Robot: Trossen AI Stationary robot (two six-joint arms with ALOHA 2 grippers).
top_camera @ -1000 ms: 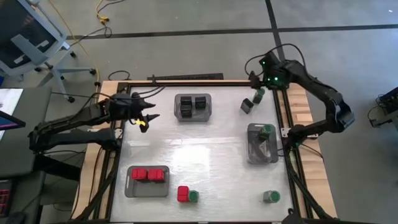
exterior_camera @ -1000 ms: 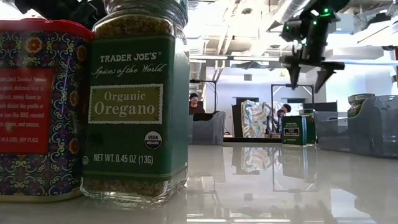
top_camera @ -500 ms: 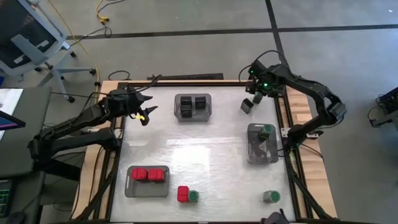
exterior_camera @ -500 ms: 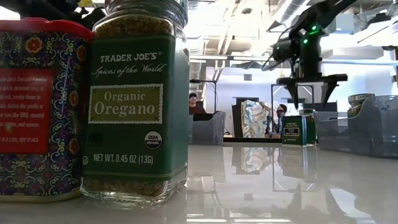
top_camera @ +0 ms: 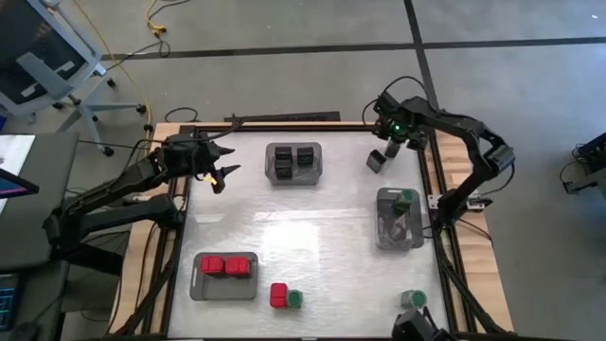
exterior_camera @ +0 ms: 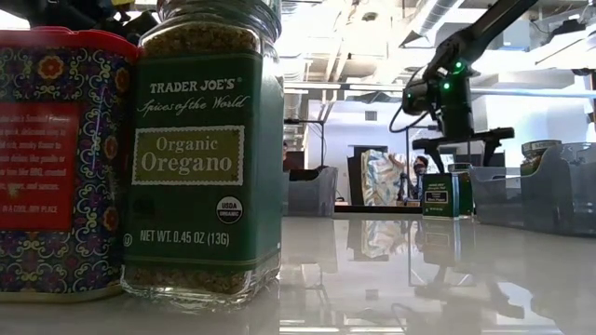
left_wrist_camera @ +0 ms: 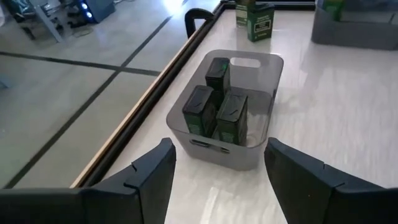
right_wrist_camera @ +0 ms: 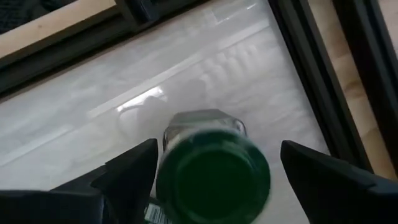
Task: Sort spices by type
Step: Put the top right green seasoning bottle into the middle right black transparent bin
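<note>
My right gripper (top_camera: 394,142) is open at the table's far right, pointing down over a round jar with a green lid (right_wrist_camera: 214,175); its fingers (right_wrist_camera: 127,180) stand on either side of the lid without touching it. A black cube-like spice (top_camera: 376,161) stands just beside the jar. My left gripper (top_camera: 223,174) is open and empty at the far left, facing a grey tray (left_wrist_camera: 249,146) that holds three black spices (left_wrist_camera: 225,116). A red box (top_camera: 278,296) and a green-lidded jar (top_camera: 294,299) stand together at the near edge. Another jar (top_camera: 412,299) stands at the near right.
A grey tray (top_camera: 204,282) at the near left holds two red boxes (top_camera: 225,266). A grey tray (top_camera: 383,232) at the right holds a green-lidded jar (top_camera: 405,201). The red box and oregano jar (exterior_camera: 205,158) fill the low view's left. Bare table lies in the middle.
My right gripper has come down toward the green-lidded jar at the far right, its fingers staying open.
</note>
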